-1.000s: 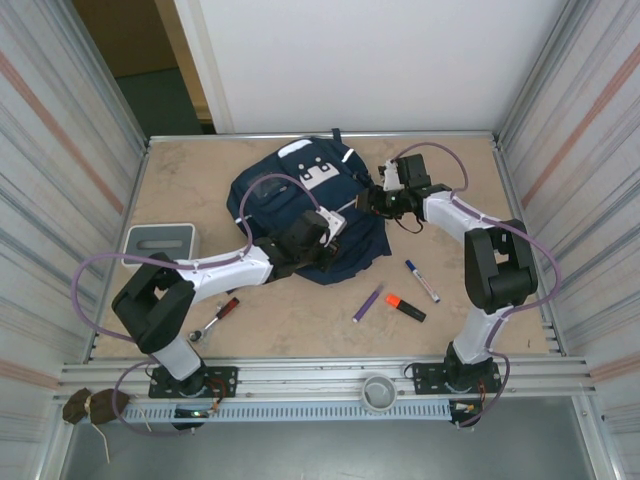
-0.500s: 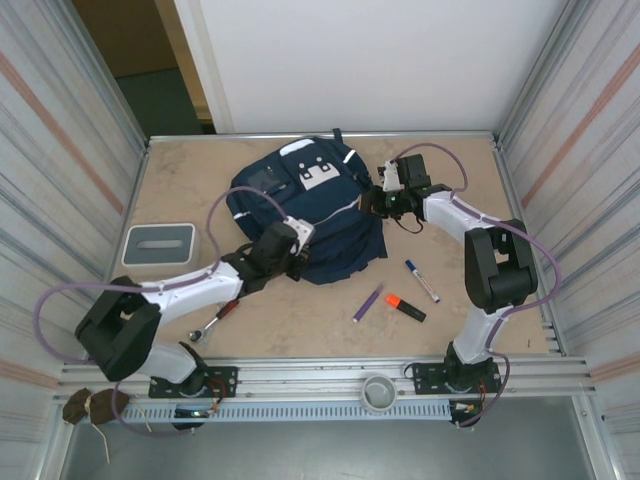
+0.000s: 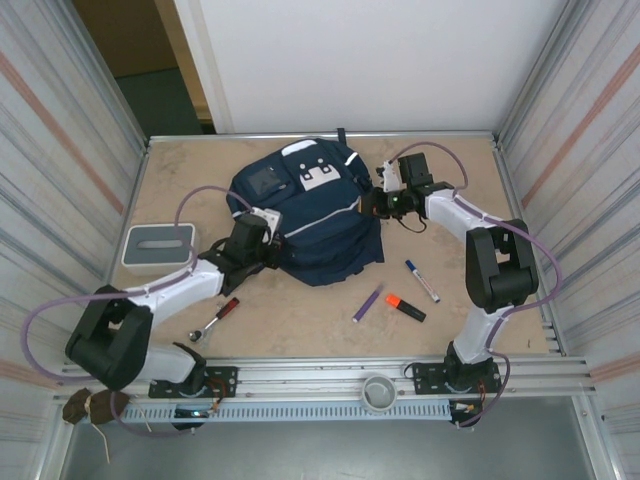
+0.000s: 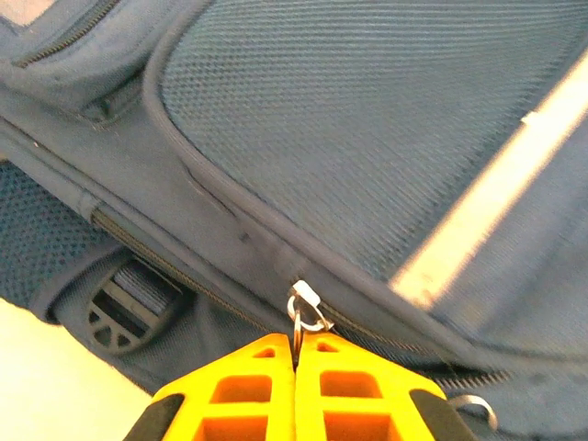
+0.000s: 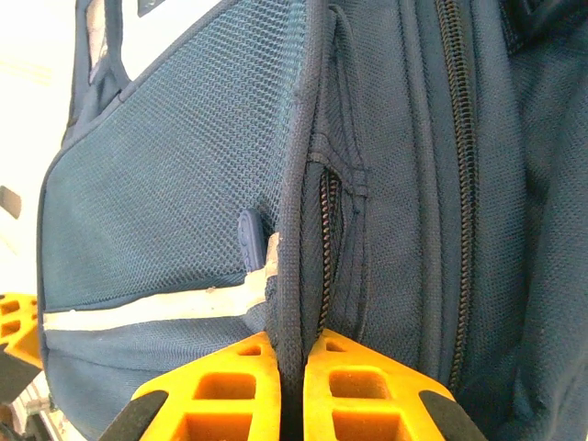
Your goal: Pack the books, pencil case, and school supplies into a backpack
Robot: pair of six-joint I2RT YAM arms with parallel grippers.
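The navy backpack (image 3: pixel 312 215) lies flat in the middle of the table. My left gripper (image 3: pixel 270 248) sits at its lower left edge, shut on the metal zipper pull (image 4: pixel 306 312), which is pinched between the yellow fingertips (image 4: pixel 266 367). My right gripper (image 3: pixel 372 205) is at the backpack's right side, shut on a fabric seam (image 5: pixel 294 276) beside a zipper. On the table to the right lie a purple pen (image 3: pixel 367 302), an orange highlighter (image 3: pixel 404 307) and a white marker (image 3: pixel 421 281). The books and the pencil case are out of view.
A grey box (image 3: pixel 158 247) stands at the left, close to my left arm. A red-handled metal tool (image 3: pixel 217 317) lies near the front left. Metal walls close in both sides. A grey round part (image 3: pixel 378 392) sits on the front rail.
My left gripper has travelled left along the backpack's lower edge with the zipper pull in it. My right gripper has kept hold of the backpack's seam.
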